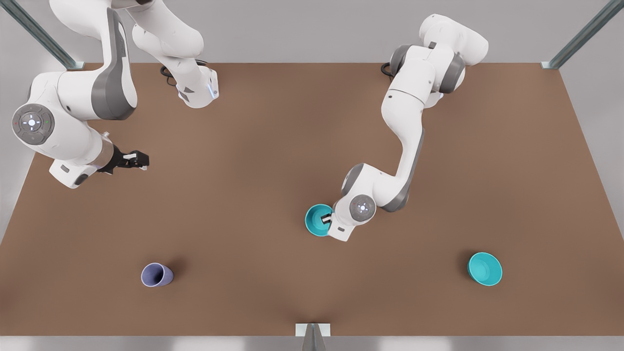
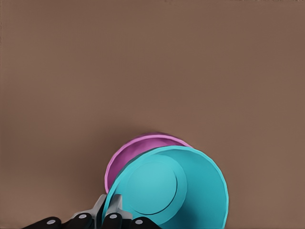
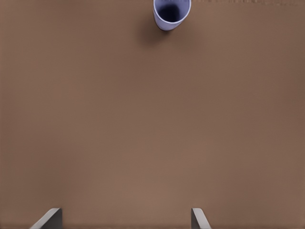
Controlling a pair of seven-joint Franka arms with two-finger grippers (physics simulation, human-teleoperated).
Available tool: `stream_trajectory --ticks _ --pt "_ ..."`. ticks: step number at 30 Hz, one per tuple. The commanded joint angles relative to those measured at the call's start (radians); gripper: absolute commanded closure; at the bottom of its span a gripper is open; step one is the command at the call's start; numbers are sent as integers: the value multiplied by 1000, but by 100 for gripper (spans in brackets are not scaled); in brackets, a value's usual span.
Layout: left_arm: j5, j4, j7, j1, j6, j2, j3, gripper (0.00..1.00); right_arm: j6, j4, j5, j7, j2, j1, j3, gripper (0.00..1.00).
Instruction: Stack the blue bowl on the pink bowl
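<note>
Left wrist view: left claw [image 2: 108, 214], fingers pinched on the near wall of the small round turquoise plastic bowl [image 2: 174, 188]. This blue bowl hangs tilted above and partly overlapping the small round pink plastic bowl [image 2: 125, 155], whose rim shows as a crescent behind it; whether the two touch cannot be told.

Front view: same claw [image 1: 325, 220] at the blue bowl [image 1: 317, 220], near the middle of the brown counter [image 1: 273, 161], a little toward its near edge. Pink bowl here covered by the blue one.

Right claw [image 1: 138, 160]: waiting above the counter's left edge in the front view, fingers spread apart and empty, seen in the right wrist view [image 3: 126, 219].

Other items: second identical turquoise bowl [image 1: 484, 268], toward the near right corner, well apart; lavender-blue plastic cup [image 1: 156, 275], toward the near left corner.

Risks, as judged:
- Blue bowl tilted and offset; released so, it could land on the pink rim, rock, and slide off beside it.
- Lowering off-centre could push the pink bowl across the counter.
- One-wall pinch grip is shallow; the bowl may swing or slip.
- A finger inside the bowl could drag it on withdrawal.
</note>
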Motion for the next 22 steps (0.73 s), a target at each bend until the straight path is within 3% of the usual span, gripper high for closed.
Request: stream_trajectory --ticks 1,3,4,5,8,10,15,16,18,22 --pt "-3 0 -211 0 11 0 0 79 0 0 1 -16 -1 0 1 0" --pt "-3 0 -211 2 9 0 0 79 0 0 -1 -16 2 1 1 0" --pt "-3 0 -199 5 9 0 0 30 0 2 -1 -16 4 4 1 0" --pt "-3 0 -168 9 7 -4 0 0 0 2 -1 -10 4 6 2 0" --pt "11 -9 -134 38 -109 -43 -5 0 -2 8 -4 -3 8 8 1 0" --pt "152 -20 -21 138 -460 -244 0 0 -2 8 -5 -3 8 12 1 0" --pt "491 15 815 255 -824 -586 31 0 -1 8 -4 -3 8 12 1 0" --pt "483 8 817 469 -809 -613 -207 0 0 8 -4 -3 10 12 2 0" --pt "459 -84 815 523 -709 -701 -244 0 0 8 1 -3 8 12 1 0" --pt "450 -84 815 523 -707 -700 -242 0 -2 8 1 -3 10 12 2 0"
